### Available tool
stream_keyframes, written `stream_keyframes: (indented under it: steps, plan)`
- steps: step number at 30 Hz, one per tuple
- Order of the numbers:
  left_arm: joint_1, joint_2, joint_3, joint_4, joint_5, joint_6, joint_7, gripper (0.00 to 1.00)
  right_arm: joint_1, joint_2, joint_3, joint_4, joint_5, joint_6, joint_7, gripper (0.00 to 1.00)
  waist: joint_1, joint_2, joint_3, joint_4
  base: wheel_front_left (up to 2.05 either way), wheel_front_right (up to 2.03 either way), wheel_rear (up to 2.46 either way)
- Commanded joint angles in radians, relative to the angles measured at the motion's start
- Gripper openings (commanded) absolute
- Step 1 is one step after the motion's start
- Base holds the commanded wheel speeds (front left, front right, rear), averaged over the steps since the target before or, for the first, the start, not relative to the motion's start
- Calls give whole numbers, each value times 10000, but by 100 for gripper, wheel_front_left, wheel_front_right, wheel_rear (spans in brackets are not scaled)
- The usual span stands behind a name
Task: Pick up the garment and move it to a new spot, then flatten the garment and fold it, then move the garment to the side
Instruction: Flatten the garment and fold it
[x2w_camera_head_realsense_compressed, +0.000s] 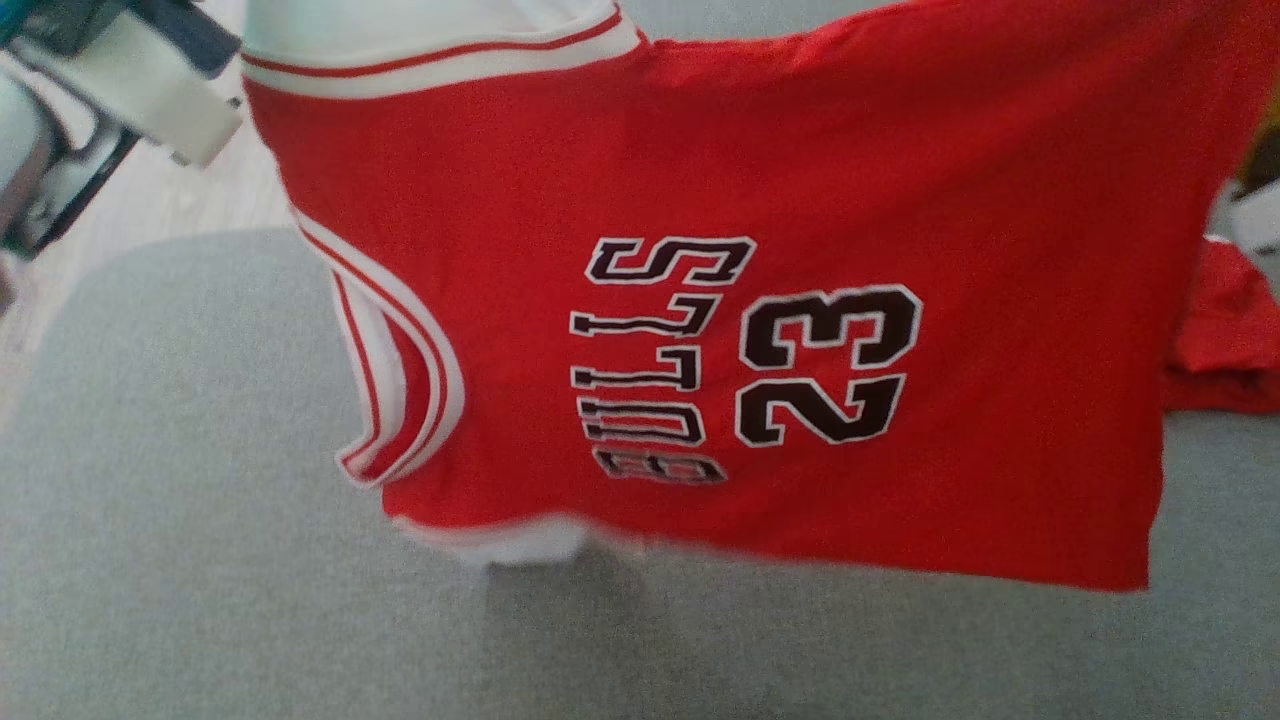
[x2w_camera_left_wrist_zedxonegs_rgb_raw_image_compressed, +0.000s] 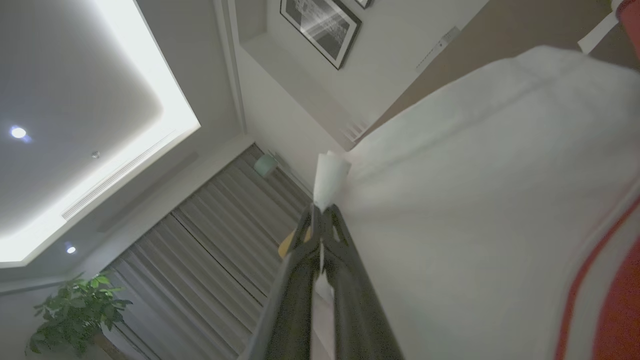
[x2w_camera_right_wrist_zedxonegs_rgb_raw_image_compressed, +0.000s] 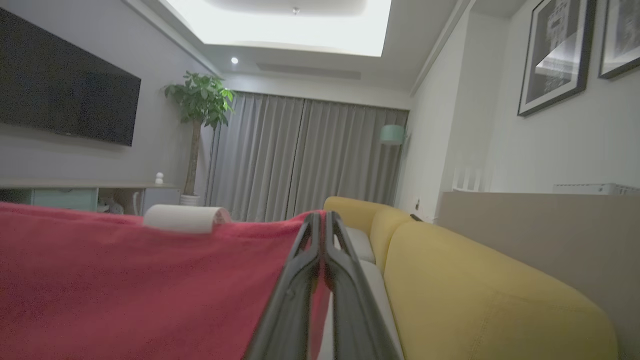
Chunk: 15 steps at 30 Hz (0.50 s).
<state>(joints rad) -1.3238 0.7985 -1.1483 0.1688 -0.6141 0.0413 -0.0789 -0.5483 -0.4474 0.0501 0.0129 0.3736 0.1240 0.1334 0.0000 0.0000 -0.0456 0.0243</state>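
While the jersey (x2w_camera_head_realsense_compressed: 800, 300) is hanging spread above the grey cushion (x2w_camera_head_realsense_compressed: 180, 520), the left gripper (x2w_camera_left_wrist_zedxonegs_rgb_raw_image_compressed: 320, 217) is pinching its white trim, the right gripper (x2w_camera_right_wrist_zedxonegs_rgb_raw_image_compressed: 320, 220) its red edge; with bites that thin, a corner could be slipping free.

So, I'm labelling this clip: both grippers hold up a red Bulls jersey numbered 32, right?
Not quite: the number on the jersey is 23, not 32, as the head view shows. The rest stands: the left gripper and the right gripper are both shut on it, holding the red Bulls cloth up.
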Motion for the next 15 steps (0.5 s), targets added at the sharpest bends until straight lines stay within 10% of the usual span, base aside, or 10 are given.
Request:
stream_keyframes:
  steps: [1, 7, 15]
  plan:
    - [-716, -272, 405, 831, -133, -321, 67, 0, -882, -162, 525, 504, -38, 67, 59, 0, 0, 0, 344, 91, 0, 0, 0]
    - [-1812, -1575, 400, 3766, -244, -1205, -365, 0, -3071, 80, 916, 2744, -180, 67, -545, 0, 0, 0, 1600, 218, 0, 0, 0]
    - [-3812, -2618, 825, 5416, 304, -1320, -1581, 0, -5292, 329, 650, 4365, -696, 67, -2136, 0, 0, 0, 2729, 257, 0, 0, 0]
